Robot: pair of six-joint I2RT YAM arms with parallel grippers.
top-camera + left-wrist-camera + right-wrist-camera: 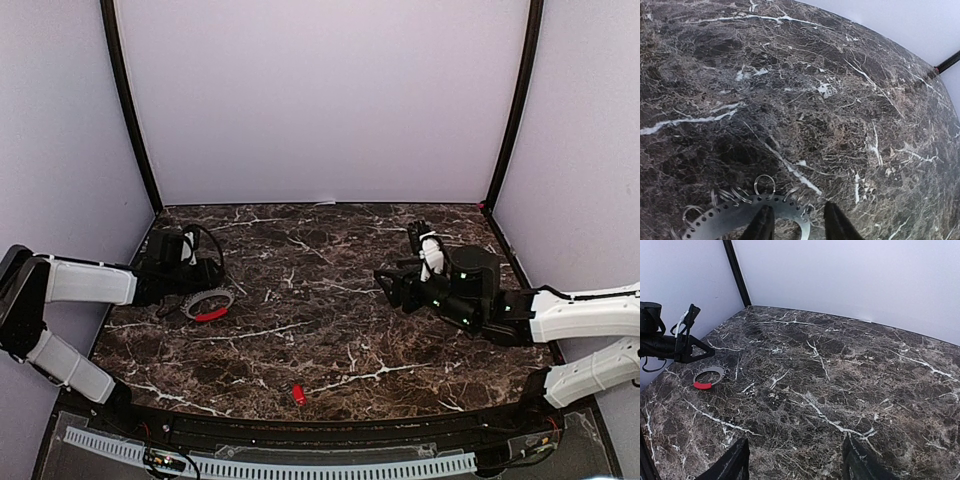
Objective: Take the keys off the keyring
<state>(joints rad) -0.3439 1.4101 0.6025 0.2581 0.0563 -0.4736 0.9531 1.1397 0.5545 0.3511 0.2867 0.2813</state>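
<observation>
The job looks nearly done, or all done. The one red key (298, 394) lies by itself on the tabletop (330, 330). It is off the keyring (732, 216) and far from it.

The left end effector (799, 225) is let go, with its two fingers spread and nothing in them. The keyring lies flat right under its fingertips, and a bit of the rim shows between them. The key is well away from this end effector, back toward the arm bases.

The right end effector (797, 462) is spread wide too and holds nothing. The keyring is far off on its left, and the key is not near it.

I count one key, one keyring and one red sleeve (211, 316) on it. The little wire loops (764, 183) on the rim look empty, but they are too small to be sure.
</observation>
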